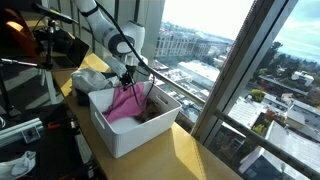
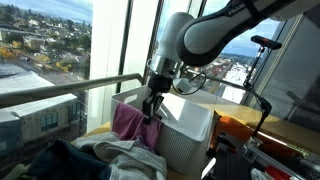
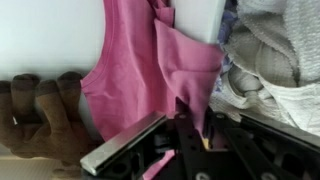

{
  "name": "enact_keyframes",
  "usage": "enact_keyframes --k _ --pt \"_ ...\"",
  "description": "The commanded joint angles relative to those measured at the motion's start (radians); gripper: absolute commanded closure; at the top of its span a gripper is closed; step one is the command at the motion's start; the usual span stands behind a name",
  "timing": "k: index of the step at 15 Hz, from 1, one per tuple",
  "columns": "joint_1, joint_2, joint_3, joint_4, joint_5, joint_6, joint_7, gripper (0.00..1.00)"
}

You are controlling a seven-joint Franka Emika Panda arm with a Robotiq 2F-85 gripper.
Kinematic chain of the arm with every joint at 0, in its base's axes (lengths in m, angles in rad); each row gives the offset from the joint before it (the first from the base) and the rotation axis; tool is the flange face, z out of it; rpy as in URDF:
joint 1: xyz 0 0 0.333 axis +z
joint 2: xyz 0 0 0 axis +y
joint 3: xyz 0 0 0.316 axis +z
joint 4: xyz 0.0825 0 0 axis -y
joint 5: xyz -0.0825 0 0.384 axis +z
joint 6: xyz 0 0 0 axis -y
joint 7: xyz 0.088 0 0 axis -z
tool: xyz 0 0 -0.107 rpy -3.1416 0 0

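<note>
Pink fabric garment (image 1: 124,104) lies in a white rectangular plastic bin (image 1: 120,142), and its upper fold hangs over the bin's rim at the black two-finger gripper (image 1: 128,78). The jaws stand narrow, pinched on that fold. In the wrist view the garment (image 3: 140,70) fills 12 o'clock, a brown glove (image 3: 35,110) lies at 9 o'clock, and a grey-white knitted fabric (image 3: 270,50) lies at 2 o'clock.

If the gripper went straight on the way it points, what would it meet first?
The pink garment in the white bin: the gripper points down into it and seems to touch the cloth, though depth is unclear.
</note>
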Motion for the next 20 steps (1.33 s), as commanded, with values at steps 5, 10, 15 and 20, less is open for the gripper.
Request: enact_keyframes --k 5,10,15,20 --pt "0.024 -0.048 -0.036 0.024 -0.089 -0.022 0.032 0.96" --pt "0.027 -0.072 -0.046 0.020 -0.129 -0.011 0.038 0.96" --pt "0.032 -0.064 -0.048 0.015 -0.152 -0.014 0.040 0.95" --pt "0.044 -0.066 -0.051 0.008 -0.183 -0.010 0.043 0.51"
